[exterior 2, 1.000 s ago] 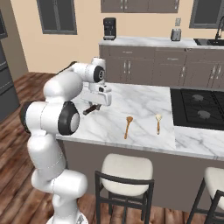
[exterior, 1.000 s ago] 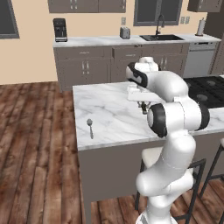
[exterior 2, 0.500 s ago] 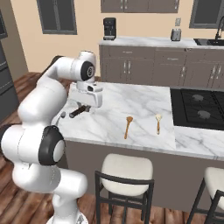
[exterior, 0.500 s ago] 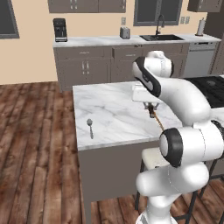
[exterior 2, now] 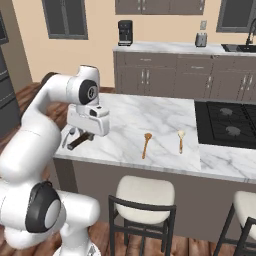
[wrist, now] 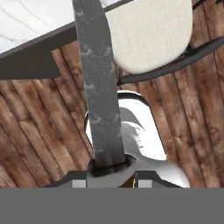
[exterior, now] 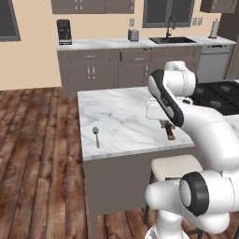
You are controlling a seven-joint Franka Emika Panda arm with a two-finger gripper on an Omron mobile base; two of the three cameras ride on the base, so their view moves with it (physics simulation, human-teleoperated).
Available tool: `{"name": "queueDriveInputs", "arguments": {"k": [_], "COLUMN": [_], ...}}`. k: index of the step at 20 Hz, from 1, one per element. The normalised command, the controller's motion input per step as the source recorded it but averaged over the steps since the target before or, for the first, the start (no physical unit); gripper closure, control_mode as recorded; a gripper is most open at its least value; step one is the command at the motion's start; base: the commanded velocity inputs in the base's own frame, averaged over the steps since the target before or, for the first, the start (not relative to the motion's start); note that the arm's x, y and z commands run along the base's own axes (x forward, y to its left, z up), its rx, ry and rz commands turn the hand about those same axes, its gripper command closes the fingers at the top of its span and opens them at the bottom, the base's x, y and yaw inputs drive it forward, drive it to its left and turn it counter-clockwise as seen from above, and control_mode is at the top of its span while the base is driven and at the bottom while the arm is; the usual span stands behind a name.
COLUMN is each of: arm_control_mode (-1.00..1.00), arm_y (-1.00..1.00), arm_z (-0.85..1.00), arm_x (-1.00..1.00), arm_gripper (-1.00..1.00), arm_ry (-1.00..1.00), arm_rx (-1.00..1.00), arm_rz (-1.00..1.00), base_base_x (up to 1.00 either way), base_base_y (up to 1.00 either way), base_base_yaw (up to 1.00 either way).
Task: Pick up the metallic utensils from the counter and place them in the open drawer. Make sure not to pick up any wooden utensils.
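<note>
My gripper [exterior: 165, 124] [exterior 2: 81, 136] hangs just over the near edge of the marble counter [exterior: 116, 116] [exterior 2: 135, 112], shut on the slim knife [exterior: 168, 131] [exterior 2: 75, 142]. The dark handle sticks out below the hand. In the hand view the grey blade [wrist: 98, 87] runs upward from between my fingertips [wrist: 111, 175], over the wood floor. The small silver spoon [exterior: 96, 135] lies near the counter's left front edge. An orange-brown wooden spoon [exterior 2: 146, 144] and a paler wooden one [exterior 2: 181, 141] lie mid-counter. The open drawer is out of view.
A black stovetop [exterior 2: 225, 122] [exterior: 217, 95] fills the counter's right end. Cushioned stools [exterior 2: 145, 192] [exterior: 175, 165] [wrist: 148, 30] stand below the near edge. The back worktop [exterior: 140, 43] carries a coffee maker, toaster and sink. Wood floor lies left of the island.
The arm has swung back from mid-counter to its near edge with the knife still gripped, and the hand has turned to look down past the edge at the floor.
</note>
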Motion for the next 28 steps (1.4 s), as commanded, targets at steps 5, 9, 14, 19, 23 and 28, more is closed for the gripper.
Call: {"name": "queueDriveInputs", "arguments": {"k": [5, 9, 14, 19, 23, 28], "arm_control_mode": [-1.0, -1.0, -1.0, -1.0, -1.0, 1.0], "arm_y": [0.0, 0.0, 0.0, 0.0, 0.13, 0.0], "arm_z": [-0.03, 0.0, 0.0, 0.0, 0.0, 0.0], "arm_x": [-0.19, 0.0, 0.0, 0.0, 0.0, 0.0], "arm_gripper": [1.0, 1.0, 1.0, 1.0, 1.0, 1.0], "arm_ry": [0.0, 0.0, 0.0, -0.01, -0.03, 0.0], "arm_rx": [0.0, 0.0, 0.0, 0.0, 0.0, 0.0], "arm_rz": [0.02, 0.0, 0.0, 0.0, 0.0, 0.0], "base_base_x": [0.0, 0.0, 0.0, 0.0, 0.0, -0.03], "base_base_y": [0.0, 0.0, 0.0, 0.0, 0.0, 0.86], "base_base_yaw": [0.0, 0.0, 0.0, 0.0, 0.0, -0.06]}}
